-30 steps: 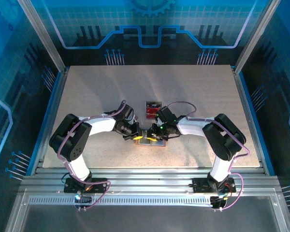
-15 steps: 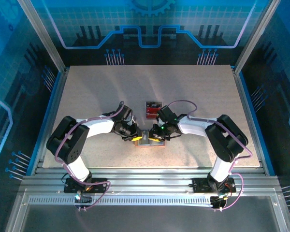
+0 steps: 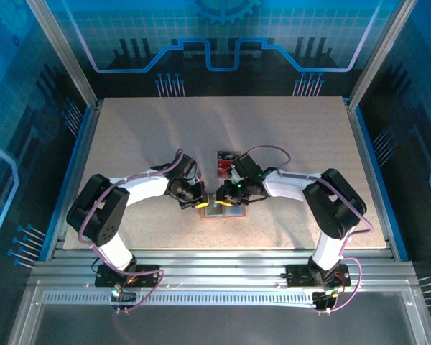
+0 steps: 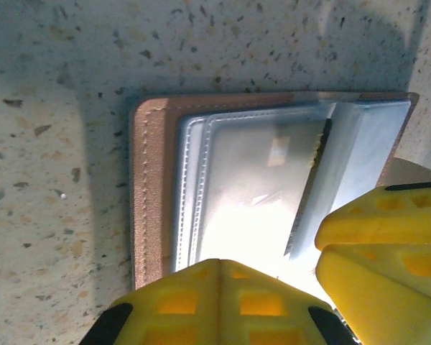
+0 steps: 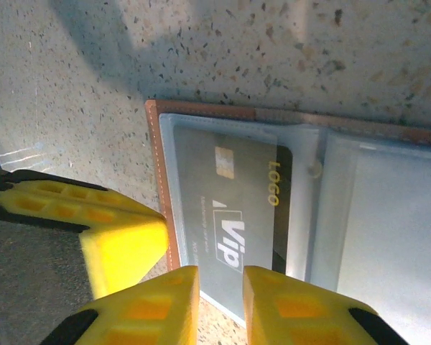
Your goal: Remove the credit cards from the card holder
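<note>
Right wrist view has the right jaws a narrow gap apart, gripping nothing I can make out. They sit at the near edge of a black, gold-lettered credit card (image 5: pixel 233 208). It is sleeved inside the open tan-brown, grey-blue-lined card holder (image 5: pixel 161 180), flat on the speckled bench (image 5: pixel 79 79). The left jaws are closed and empty, seemingly pinning the holder. This looks like mid-extraction; next, that card needs pinching and sliding free.

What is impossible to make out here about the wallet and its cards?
Left wrist: glare whitens the sleeves of the tan-brown bifold card holder; the shut left gripper covers its near edge.
Right wrist: the right gripper hides the near end of the black VIP card; a pinch cannot be confirmed.
Top external: red cards in the clear plastic container are too small to count.
</note>
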`<action>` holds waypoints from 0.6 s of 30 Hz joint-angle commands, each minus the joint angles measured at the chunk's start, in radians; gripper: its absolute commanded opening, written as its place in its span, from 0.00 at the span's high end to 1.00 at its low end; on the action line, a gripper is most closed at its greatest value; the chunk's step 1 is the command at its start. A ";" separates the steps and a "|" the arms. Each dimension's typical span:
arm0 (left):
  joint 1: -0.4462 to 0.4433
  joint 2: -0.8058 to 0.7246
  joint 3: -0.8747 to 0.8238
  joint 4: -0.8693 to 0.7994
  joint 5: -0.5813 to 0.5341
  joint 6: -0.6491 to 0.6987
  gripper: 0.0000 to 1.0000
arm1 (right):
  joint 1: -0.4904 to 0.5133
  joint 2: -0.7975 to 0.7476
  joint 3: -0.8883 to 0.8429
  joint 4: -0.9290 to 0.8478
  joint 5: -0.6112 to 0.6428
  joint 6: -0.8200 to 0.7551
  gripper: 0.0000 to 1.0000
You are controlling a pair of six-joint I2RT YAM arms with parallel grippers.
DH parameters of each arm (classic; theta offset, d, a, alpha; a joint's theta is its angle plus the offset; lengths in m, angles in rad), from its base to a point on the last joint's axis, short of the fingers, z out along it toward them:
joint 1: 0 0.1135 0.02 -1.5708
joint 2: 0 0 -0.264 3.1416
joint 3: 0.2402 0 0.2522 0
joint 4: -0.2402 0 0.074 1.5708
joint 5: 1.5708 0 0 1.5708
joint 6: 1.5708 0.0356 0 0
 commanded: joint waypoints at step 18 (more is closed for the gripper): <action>-0.002 0.047 0.009 -0.069 -0.034 0.037 0.99 | -0.019 0.025 0.059 -0.148 0.078 -0.084 0.77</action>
